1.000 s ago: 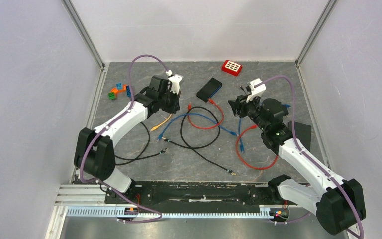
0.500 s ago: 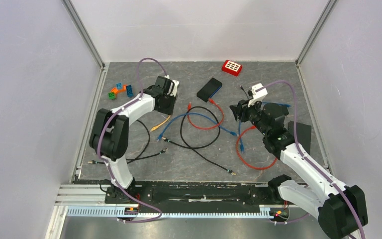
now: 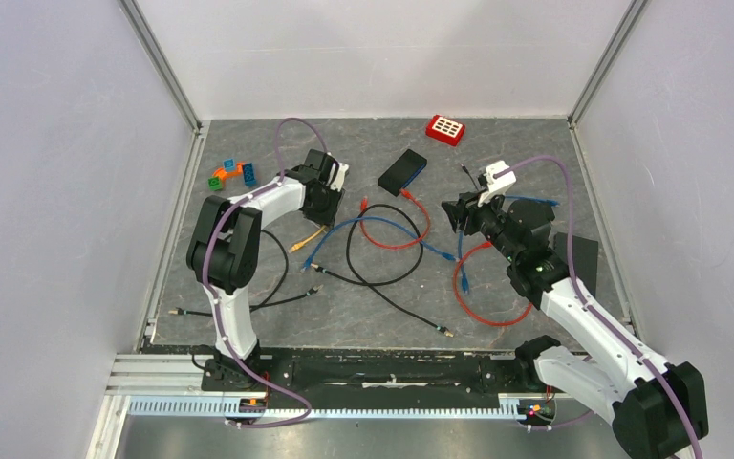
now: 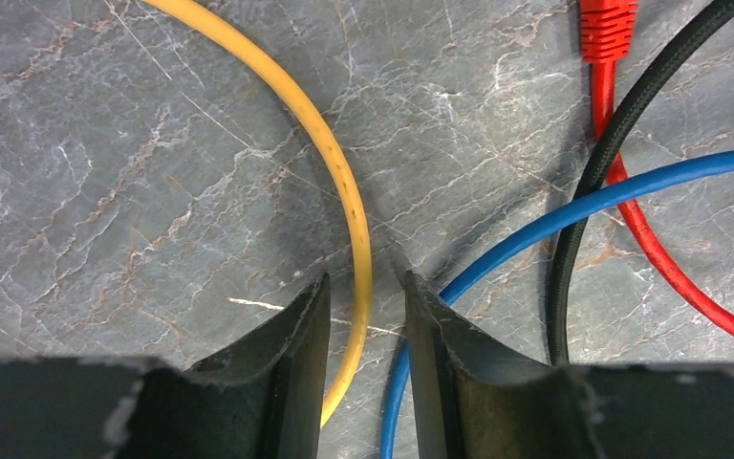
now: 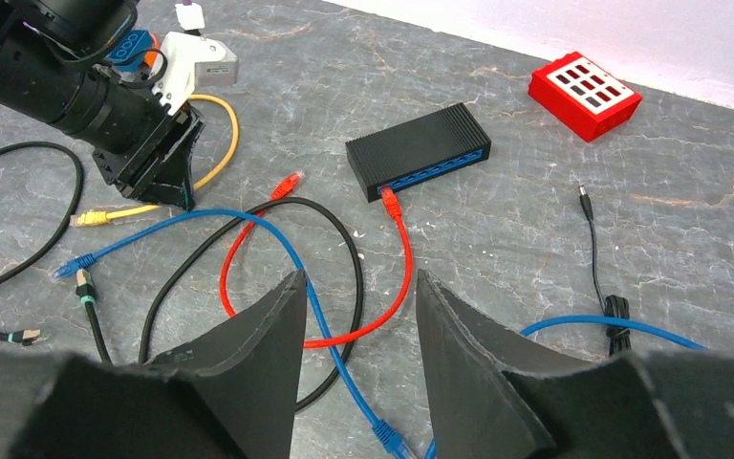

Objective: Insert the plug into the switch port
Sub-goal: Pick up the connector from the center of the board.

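Observation:
The black switch lies at the back middle of the table, its blue port side facing forward. One red plug rests against that port side; whether it is seated I cannot tell. The red cable's other plug lies loose. My left gripper points down at the table and is open, with the yellow cable running between its fingers untouched. The yellow plug lies on the table. My right gripper hovers open and empty above the red and blue cables, right of the switch.
Blue and black cables loop across the middle of the table. A red block sits at the back, coloured bricks at the back left, a thin black barrel-plug lead to the right, and a black pad by the right wall.
My left gripper has gone from shut to open and lowered astride the yellow cable, its elbow folding back. The right arm has shifted only slightly.

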